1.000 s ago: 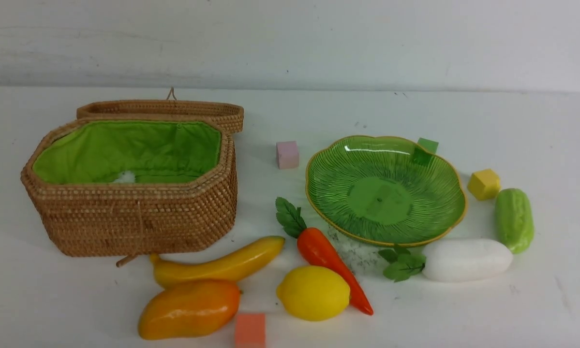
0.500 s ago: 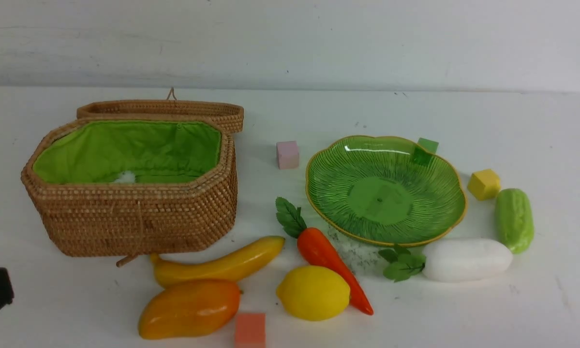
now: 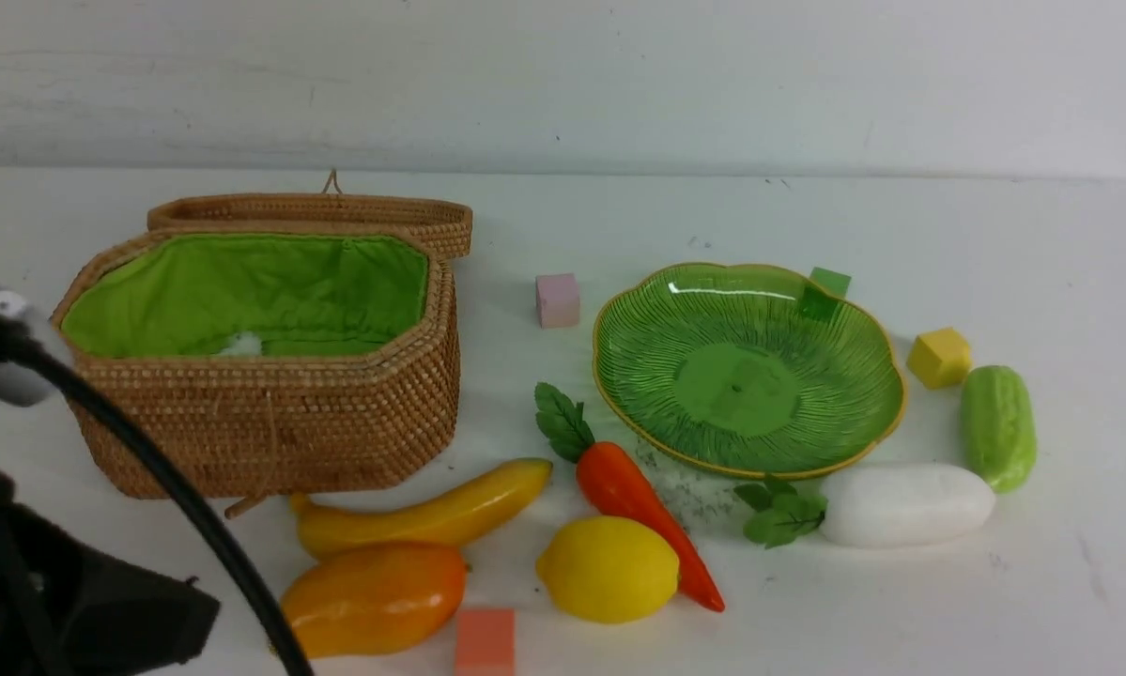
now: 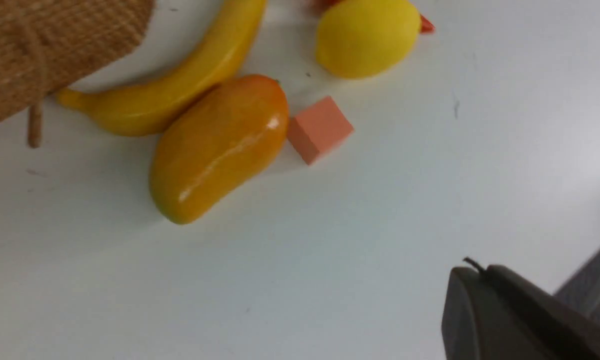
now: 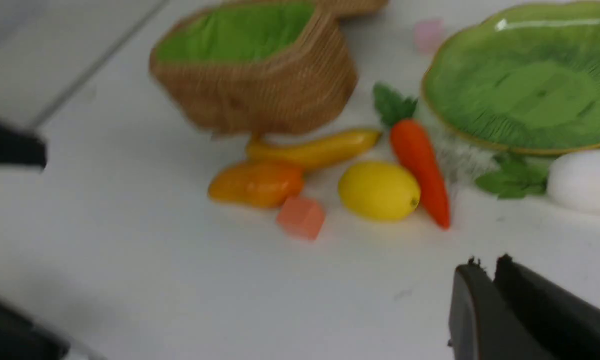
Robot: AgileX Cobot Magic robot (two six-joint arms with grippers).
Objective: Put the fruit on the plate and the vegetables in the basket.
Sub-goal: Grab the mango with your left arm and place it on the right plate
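Left tool (image 4: 472,267): jaws together, nothing held, hanging over bare bench (image 4: 330,280) at the near left corner. Forward and to the right of it lies the mango (image 3: 370,601), long axis running across the bench. The banana (image 3: 426,512) lies close behind it and a salmon cube (image 3: 485,640) sits just beside its right end.

Right tool (image 5: 485,262): jaws all but together, nothing held.

Judgement: the left tool is the nearer to the mango. The plate (image 3: 741,376) stands unfilled, well to the mango's right.

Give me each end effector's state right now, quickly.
Left end effector: closed, holding nothing.
Right end effector: fingers together, closed, holding nothing.
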